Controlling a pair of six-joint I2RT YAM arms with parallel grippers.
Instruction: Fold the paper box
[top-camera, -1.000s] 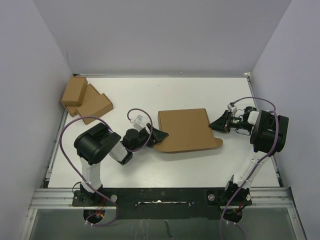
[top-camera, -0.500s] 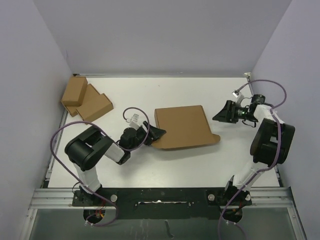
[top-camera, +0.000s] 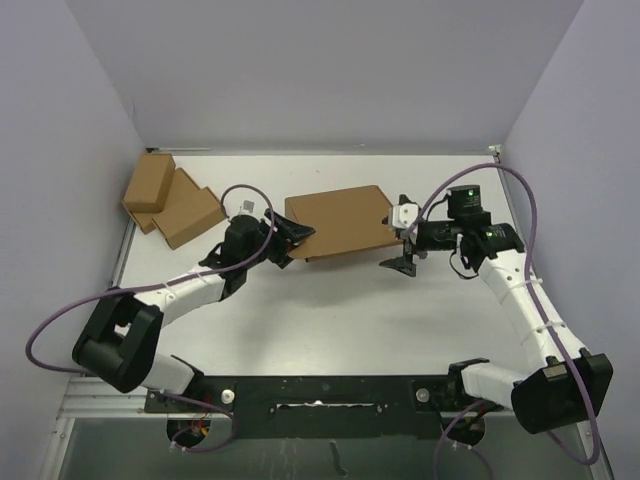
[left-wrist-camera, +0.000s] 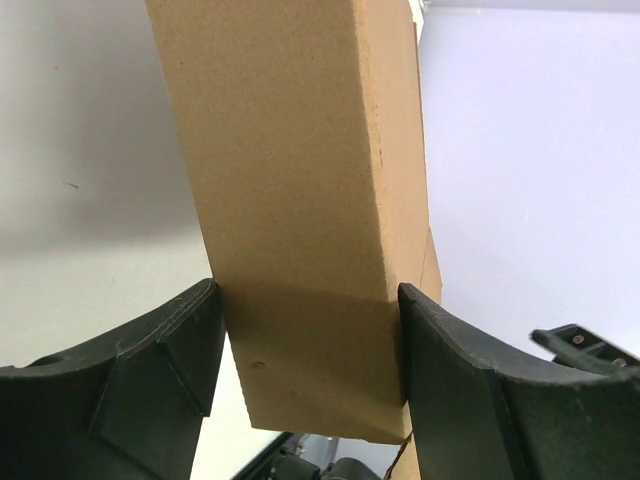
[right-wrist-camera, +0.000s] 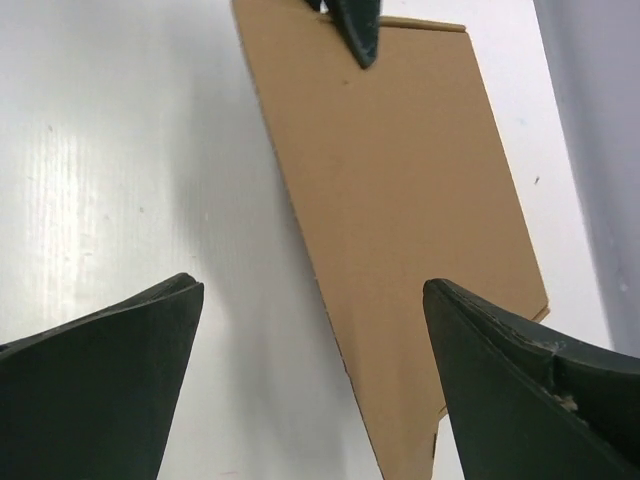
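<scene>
Here the box (top-camera: 340, 222) lay at frame centre, its long axis running left to right. The left tool (top-camera: 293, 240) clamped its left edge; the right tool (top-camera: 399, 238), spread wide and empty, faced its right edge, just beside it.

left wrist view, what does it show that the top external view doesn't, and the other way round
Only the left wrist view: close up, the left gripper has its jaws pressed against both sides of the paper box, whose thick edge faces the camera.
Only the top external view: the three smaller cardboard boxes in the far left corner, both whole arms, and the right gripper, open beside the paper box's right edge.
Both: the brown paper box, gripped at one end by the left gripper.
</scene>
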